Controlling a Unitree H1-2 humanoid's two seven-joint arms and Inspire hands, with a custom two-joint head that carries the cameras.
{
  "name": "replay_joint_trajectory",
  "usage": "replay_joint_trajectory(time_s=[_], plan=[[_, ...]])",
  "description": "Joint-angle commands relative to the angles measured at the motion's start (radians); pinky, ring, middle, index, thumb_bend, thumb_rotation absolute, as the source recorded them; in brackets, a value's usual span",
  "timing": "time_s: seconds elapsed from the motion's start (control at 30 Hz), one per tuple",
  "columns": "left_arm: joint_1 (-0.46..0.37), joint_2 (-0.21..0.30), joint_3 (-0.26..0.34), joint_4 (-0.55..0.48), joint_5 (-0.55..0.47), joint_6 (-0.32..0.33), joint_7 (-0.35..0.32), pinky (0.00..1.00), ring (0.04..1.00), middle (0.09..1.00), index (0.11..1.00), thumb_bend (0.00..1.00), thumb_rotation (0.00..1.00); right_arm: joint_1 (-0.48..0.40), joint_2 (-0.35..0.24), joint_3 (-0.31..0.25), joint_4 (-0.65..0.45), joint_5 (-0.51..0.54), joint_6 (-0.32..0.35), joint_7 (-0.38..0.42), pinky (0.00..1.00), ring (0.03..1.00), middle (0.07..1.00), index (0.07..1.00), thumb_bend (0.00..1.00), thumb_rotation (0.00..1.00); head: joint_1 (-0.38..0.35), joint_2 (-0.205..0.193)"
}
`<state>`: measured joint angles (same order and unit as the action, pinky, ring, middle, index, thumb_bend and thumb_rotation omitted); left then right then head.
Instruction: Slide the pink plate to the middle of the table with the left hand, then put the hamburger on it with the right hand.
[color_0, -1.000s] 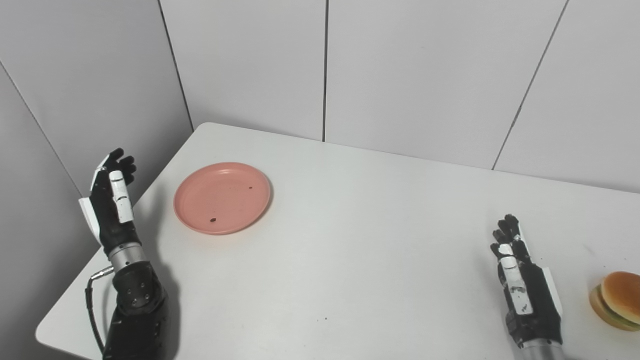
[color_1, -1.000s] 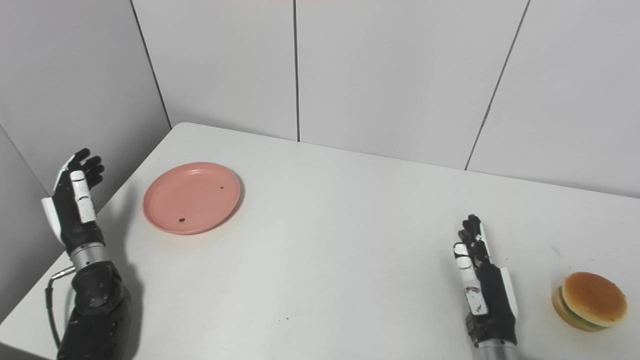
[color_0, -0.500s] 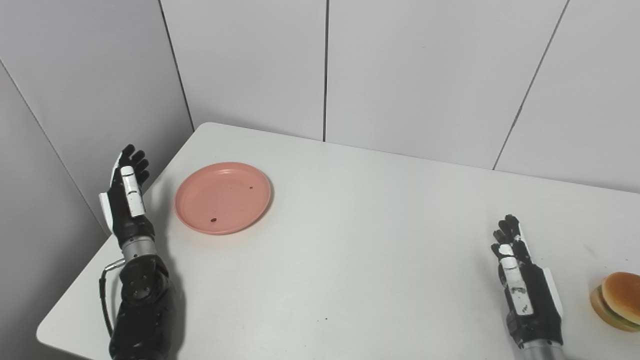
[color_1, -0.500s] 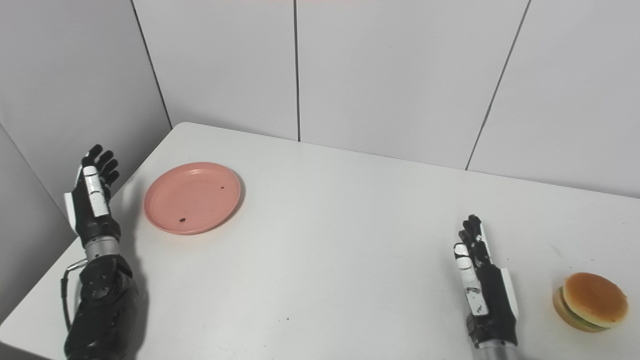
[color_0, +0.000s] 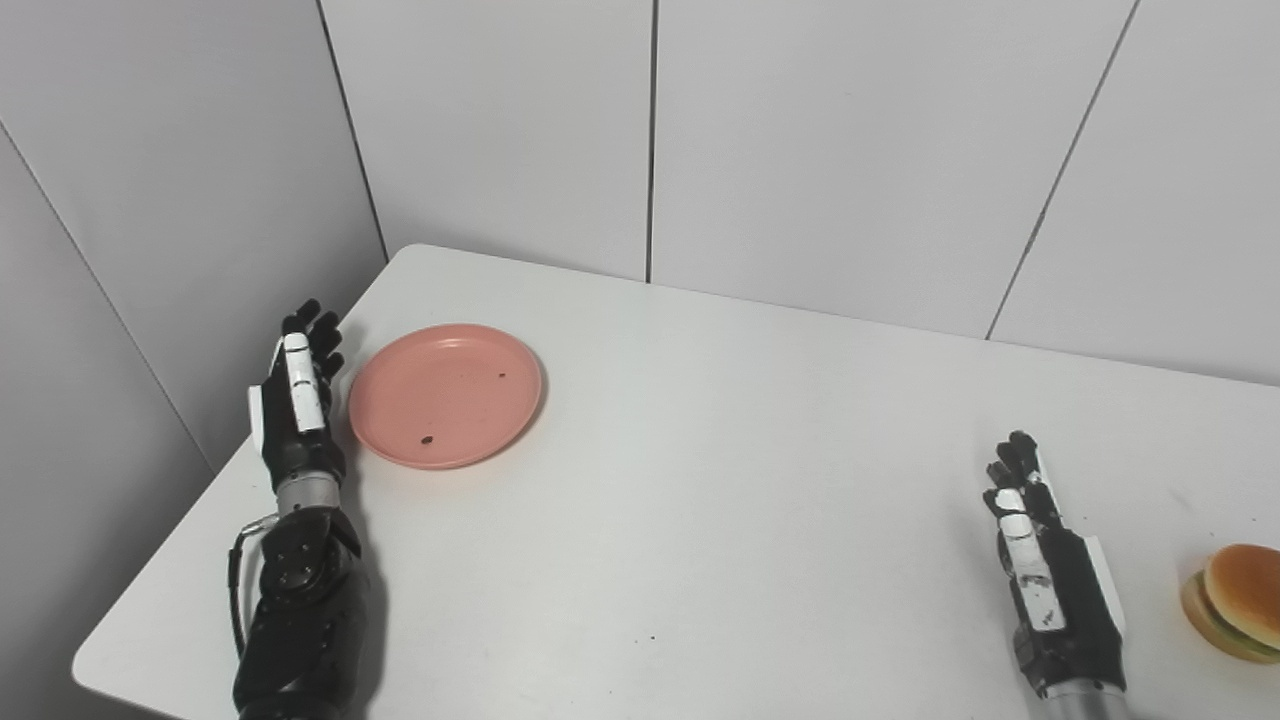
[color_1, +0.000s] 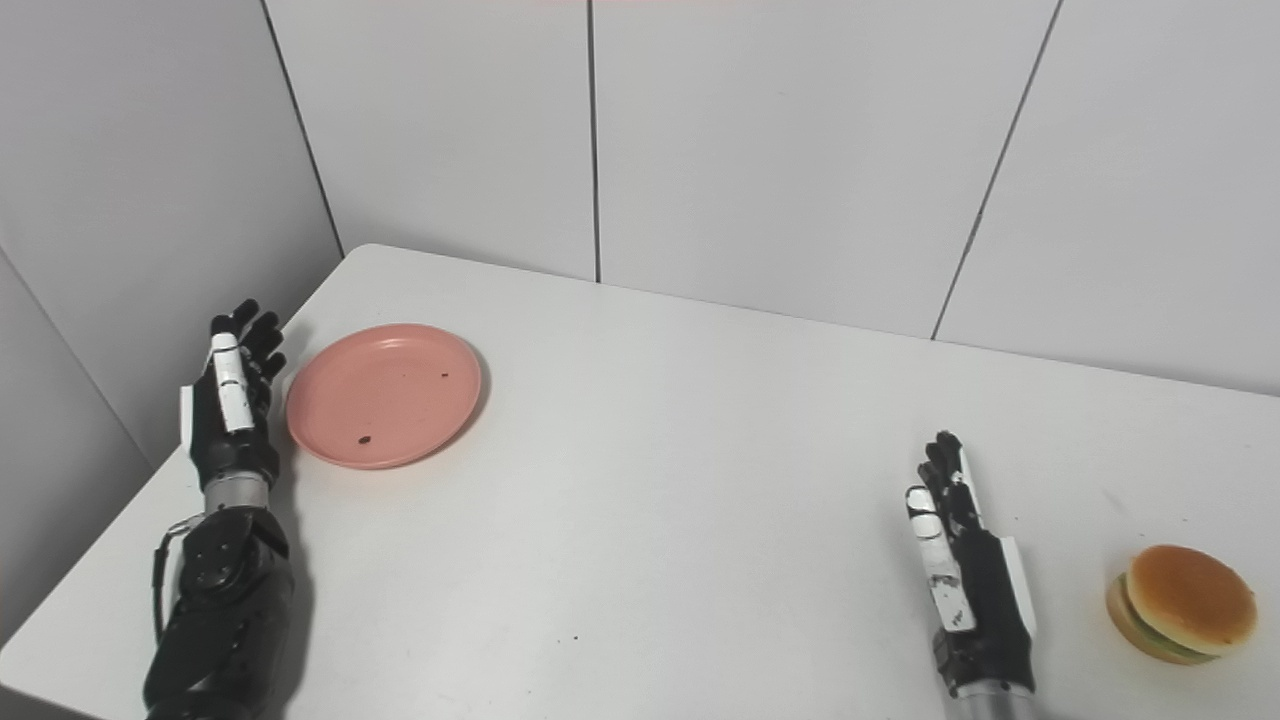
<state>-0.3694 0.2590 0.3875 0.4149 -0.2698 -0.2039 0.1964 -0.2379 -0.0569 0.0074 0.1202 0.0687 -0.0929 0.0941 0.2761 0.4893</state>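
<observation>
The pink plate (color_0: 445, 394) lies flat near the table's left edge, with two small dark specks on it. My left hand (color_0: 297, 405) stands on edge right beside the plate's left rim, open, fingers straight and pointing away from me; I cannot tell whether it touches the rim. The hamburger (color_1: 1182, 602) sits at the near right of the table. To its left my right hand (color_1: 962, 571) rests open on edge, a clear gap away from the hamburger, holding nothing.
The white table (color_0: 720, 480) has a rounded far left corner and a left edge just behind my left hand. Grey wall panels (color_0: 650, 130) close in behind and on the left. A tiny dark speck (color_0: 653, 636) lies near the front.
My left hand has moved right and forward from off the table's left side to the plate's left rim. The plate, the hamburger and the right hand have not moved.
</observation>
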Motion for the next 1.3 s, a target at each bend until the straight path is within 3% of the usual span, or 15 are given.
replay_joint_trajectory(time_s=[0.0,0.4,0.67,0.83,1.27], plan=[[0.007,-0.005,-0.011,-0.033,0.0,0.014,-0.02,0.94,0.913,0.884,0.861,0.58,1.0,0.039,-0.001,-0.007,0.024,0.008,-0.003,0.002,1.0,1.0,1.0,1.0,0.52,0.85,-0.001,0.001],[0.027,-0.012,-0.054,-0.088,0.033,0.081,-0.031,0.98,0.931,0.9,0.881,0.61,1.0,0.038,0.008,-0.013,0.016,0.034,0.017,-0.002,1.0,1.0,1.0,1.0,0.5,0.85,-0.007,0.001],[0.027,-0.04,-0.088,-0.116,0.095,0.1,-0.014,0.87,0.877,0.855,0.837,0.56,1.0,0.034,0.005,-0.012,0.021,0.031,0.01,-0.002,1.0,1.0,1.0,1.0,0.53,0.85,-0.01,0.001],[0.035,-0.047,-0.115,-0.134,0.097,0.126,-0.041,0.9,0.884,0.862,0.85,0.56,1.0,0.033,0.01,-0.018,0.025,0.048,0.008,0.003,1.0,1.0,1.0,1.0,0.53,0.84,-0.012,0.003],[0.028,-0.079,-0.142,-0.118,0.072,0.111,-0.087,0.86,0.861,0.846,0.826,0.55,1.0,0.032,0.009,-0.016,0.02,0.04,0.016,-0.001,1.0,1.0,1.0,1.0,0.53,0.85,-0.015,0.004]])
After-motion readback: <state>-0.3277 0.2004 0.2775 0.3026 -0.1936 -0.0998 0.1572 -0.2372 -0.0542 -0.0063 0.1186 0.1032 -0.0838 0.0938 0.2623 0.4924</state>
